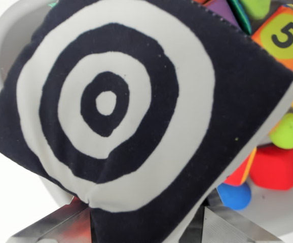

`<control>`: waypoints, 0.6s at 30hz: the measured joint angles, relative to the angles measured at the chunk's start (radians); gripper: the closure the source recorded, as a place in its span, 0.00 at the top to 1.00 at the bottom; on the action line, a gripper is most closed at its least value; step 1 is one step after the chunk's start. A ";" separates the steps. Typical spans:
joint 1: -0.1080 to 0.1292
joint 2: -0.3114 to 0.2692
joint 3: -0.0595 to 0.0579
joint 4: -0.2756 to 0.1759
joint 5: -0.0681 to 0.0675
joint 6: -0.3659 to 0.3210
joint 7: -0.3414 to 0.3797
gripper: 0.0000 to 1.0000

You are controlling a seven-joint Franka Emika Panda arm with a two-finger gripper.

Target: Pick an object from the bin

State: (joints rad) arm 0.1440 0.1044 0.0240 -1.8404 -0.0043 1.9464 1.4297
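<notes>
White bin [4, 45] on pale surface. Gripper [146, 225] clenched on bullseye cushion [126, 101], diamond-tilted, corner down between metal fingers [50, 225].

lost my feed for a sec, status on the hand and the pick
Hand shut on bullseye cushion, metal fingers at frame bottom. Cushion fills view. Bin at right holds number block, red piece. Nothing blocking.

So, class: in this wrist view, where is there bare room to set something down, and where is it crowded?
Bare floor of the bin shows at the lower right, bordered by the red block, the blue ball and the gripper. The upper right is crowded: the orange 5 block, the green ball and other toys. The black-and-white cushion hides the rest.
</notes>
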 joint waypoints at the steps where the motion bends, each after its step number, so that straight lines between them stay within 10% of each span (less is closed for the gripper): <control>1: 0.000 -0.001 0.000 0.006 0.000 -0.007 0.000 0.00; 18: 0.000 -0.009 0.000 0.056 0.000 -0.065 0.000 0.00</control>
State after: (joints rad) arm 0.1440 0.0952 0.0240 -1.7846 -0.0043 1.8813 1.4296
